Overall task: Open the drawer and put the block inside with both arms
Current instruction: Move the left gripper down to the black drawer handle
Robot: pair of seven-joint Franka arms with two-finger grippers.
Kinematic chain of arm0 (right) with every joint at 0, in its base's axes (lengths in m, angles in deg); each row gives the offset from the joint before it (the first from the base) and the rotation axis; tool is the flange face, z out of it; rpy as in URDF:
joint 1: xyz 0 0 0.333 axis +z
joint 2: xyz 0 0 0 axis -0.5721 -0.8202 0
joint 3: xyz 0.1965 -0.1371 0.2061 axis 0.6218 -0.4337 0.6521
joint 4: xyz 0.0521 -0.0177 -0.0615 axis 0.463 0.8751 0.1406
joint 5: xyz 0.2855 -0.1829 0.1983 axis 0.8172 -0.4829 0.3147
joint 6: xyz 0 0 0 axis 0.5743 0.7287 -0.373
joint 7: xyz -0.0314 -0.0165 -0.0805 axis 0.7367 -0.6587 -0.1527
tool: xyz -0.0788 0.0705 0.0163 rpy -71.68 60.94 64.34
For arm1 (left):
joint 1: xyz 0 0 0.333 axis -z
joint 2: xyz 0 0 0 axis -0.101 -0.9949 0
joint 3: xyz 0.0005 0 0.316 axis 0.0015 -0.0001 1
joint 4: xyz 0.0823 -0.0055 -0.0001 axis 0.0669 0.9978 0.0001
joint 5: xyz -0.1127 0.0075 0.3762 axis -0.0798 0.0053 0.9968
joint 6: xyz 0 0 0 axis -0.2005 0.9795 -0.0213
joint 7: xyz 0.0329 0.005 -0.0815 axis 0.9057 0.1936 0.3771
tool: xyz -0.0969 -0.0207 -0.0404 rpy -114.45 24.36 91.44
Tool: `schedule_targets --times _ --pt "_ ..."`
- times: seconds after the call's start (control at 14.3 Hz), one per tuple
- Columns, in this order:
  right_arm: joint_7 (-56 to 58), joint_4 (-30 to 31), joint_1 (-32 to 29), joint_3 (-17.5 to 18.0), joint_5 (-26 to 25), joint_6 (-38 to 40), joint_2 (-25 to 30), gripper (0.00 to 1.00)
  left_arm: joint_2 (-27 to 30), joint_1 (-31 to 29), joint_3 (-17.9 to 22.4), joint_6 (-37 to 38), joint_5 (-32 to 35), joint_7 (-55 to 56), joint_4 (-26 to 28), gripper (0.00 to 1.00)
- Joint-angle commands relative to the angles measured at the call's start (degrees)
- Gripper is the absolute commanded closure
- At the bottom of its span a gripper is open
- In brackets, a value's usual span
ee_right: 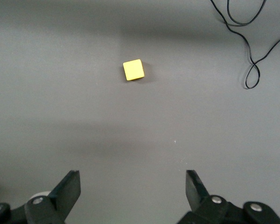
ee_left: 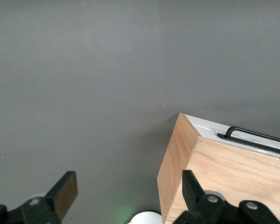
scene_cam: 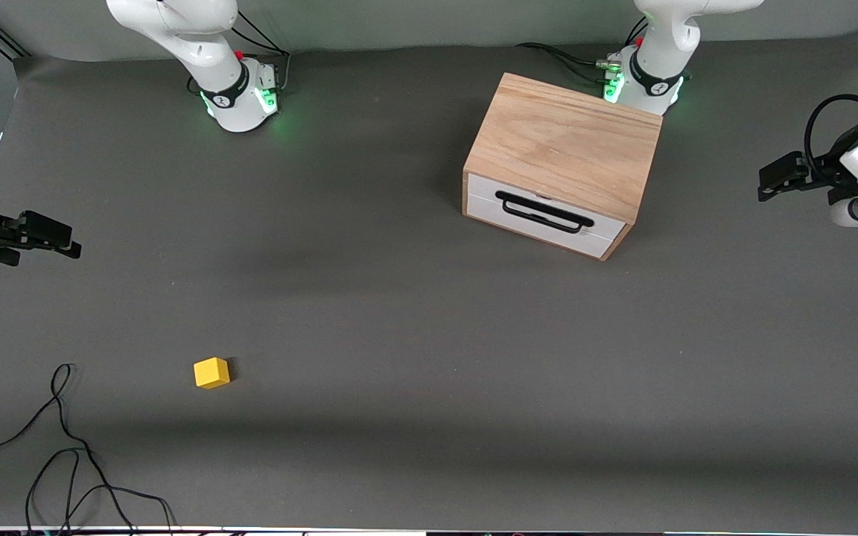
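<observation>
Loose black cable [scene_cam: 64, 447] lies nearest the front camera, at the right arm's end of the grey worktop [scene_cam: 399, 335]; its loops run off the lower edge of the front view, so the ends are not seen. A little farther from that camera sits the block [scene_cam: 211, 372], a small yellow cube resting alone on the worktop, well apart from the box. The right wrist view shows the same block [ee_right: 133, 70] with part of the cable [ee_right: 252, 46] beside it.

Oak box [scene_cam: 563, 160] stands toward the left arm's end of the worktop, close to the left arm's base [scene_cam: 641, 82], which it partly hides. Its drawer [scene_cam: 544, 216] is fully pushed in, the white front flush with the box and the black bar handle [scene_cam: 544, 212] facing the front camera at a slight angle. The drawer's interior is hidden.

Right gripper [scene_cam: 45, 238] hangs over the worktop's edge at the right arm's end; its arm is largely cut off by the frame. In the right wrist view its fingers [ee_right: 67, 189] stand wide apart and hold nothing. Left gripper [scene_cam: 783, 179] hangs at the left arm's end, also partly cut off. In the left wrist view its fingers [ee_left: 65, 193] are spread wide and empty, above one corner of the box [ee_left: 214, 172].
</observation>
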Motion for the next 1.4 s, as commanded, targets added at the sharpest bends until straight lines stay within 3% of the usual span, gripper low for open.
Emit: schedule_targets --times 0.0,0.35,0.63,0.91,1.19,1.33 --pt "-0.29 -1.17 0.41 -0.03 -0.81 0.00 -0.51 0.00 0.68 0.74 0.40 0.63 -0.10 0.43 0.64 0.00" --pt "-0.38 -1.18 0.33 -0.03 -0.63 0.00 -0.68 0.00 0.50 0.83 0.40 0.37 -0.10 0.61 0.64 0.00" --pt "-0.73 -0.65 0.41 -0.03 -0.37 -0.52 -0.69 0.00 0.50 3.55 -2.57 0.46 -0.10 13.58 0.29 0.00" --pt "-0.73 0.05 0.33 -0.21 -0.11 -0.35 -0.51 0.00 -0.37 4.17 -10.74 -0.07 -0.27 36.05 -0.15 0.00" --pt "-2.21 -0.12 0.24 -0.30 -0.20 -1.49 -1.03 0.00 -3.36 4.70 -21.81 -0.60 0.69 62.07 -1.73 0.00" --pt "-3.45 0.23 0.68 -0.12 -0.63 -1.76 -1.30 0.00 -5.99 6.44 -24.98 -1.73 0.96 76.22 -2.43 0.00"
